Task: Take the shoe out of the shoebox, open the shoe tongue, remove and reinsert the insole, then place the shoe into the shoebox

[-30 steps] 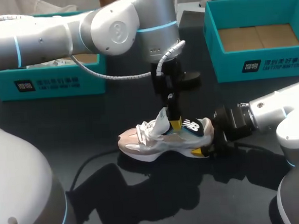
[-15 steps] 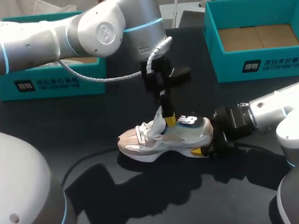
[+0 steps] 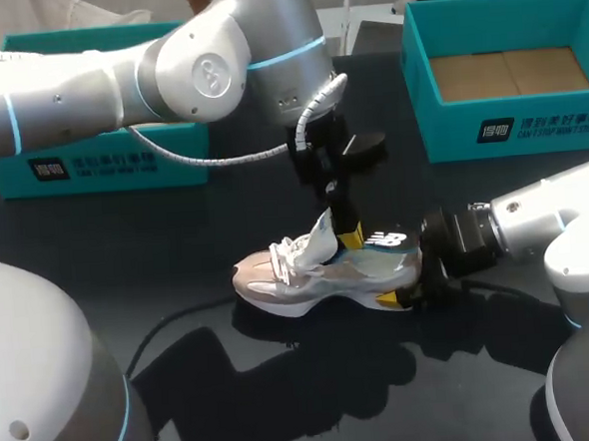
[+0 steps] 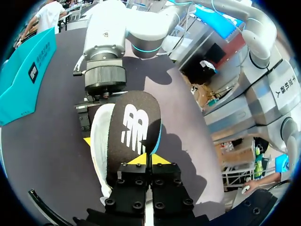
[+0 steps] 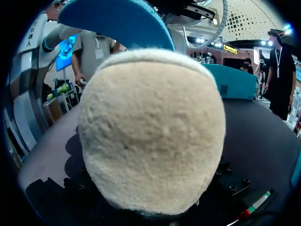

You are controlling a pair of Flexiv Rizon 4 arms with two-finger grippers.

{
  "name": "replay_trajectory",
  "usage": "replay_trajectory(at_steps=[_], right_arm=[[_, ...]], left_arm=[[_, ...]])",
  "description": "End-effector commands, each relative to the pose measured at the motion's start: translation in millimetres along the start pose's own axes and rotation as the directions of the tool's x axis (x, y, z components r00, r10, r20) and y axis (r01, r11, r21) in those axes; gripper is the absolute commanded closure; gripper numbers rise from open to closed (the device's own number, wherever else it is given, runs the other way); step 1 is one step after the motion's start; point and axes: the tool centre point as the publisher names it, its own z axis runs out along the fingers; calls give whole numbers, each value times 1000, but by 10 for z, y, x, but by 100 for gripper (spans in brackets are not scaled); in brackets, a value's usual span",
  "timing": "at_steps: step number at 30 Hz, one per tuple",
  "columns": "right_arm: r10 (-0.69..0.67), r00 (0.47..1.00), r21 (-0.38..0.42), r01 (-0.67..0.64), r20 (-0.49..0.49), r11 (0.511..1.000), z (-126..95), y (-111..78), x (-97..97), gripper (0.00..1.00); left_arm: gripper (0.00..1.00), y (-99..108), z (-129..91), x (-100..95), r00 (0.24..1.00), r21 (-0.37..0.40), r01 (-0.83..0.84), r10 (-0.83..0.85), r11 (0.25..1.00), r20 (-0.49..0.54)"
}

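Note:
The pale pink and white shoe (image 3: 313, 277) lies on its sole on the dark table (image 3: 106, 252), toe to the left. My left gripper (image 3: 349, 239) hangs over its opening, shut on the black insole (image 3: 384, 242), which sticks up out of the shoe. In the left wrist view the insole (image 4: 134, 125) runs ahead from that gripper (image 4: 150, 160). My right gripper (image 3: 406, 282) grips the heel from the right, with one yellow fingertip (image 3: 387, 300) against the near side of the sole. The fuzzy beige heel (image 5: 150, 132) fills the right wrist view, with the insole's blue underside (image 5: 117, 21) above it.
A teal shoebox (image 3: 91, 165) stands at the back left, partly behind my left arm. A second teal box (image 3: 509, 127) with a cardboard floor stands at the back right. The thin shadow of my left arm's hose lies on the table left of the shoe.
My left arm swung a little to the left and back to the right, carrying the insole with it. The shoe and my right arm kept still.

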Motion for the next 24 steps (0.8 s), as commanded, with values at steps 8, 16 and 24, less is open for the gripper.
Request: replay_trajectory(at_steps=[8,16,24], right_arm=[[0,1000,3,0,1,1000,12,8,2,100],[0,1000,3,0,1,1000,12,8,2,100],[0,1000,3,0,1,1000,12,8,2,100]], left_arm=[[69,-123,60,125,993,21,-55,52,998,109],[16,-146,11,209,941,13,-78,69,997,331],[13,-122,11,151,897,-12,-86,83,996,434]])
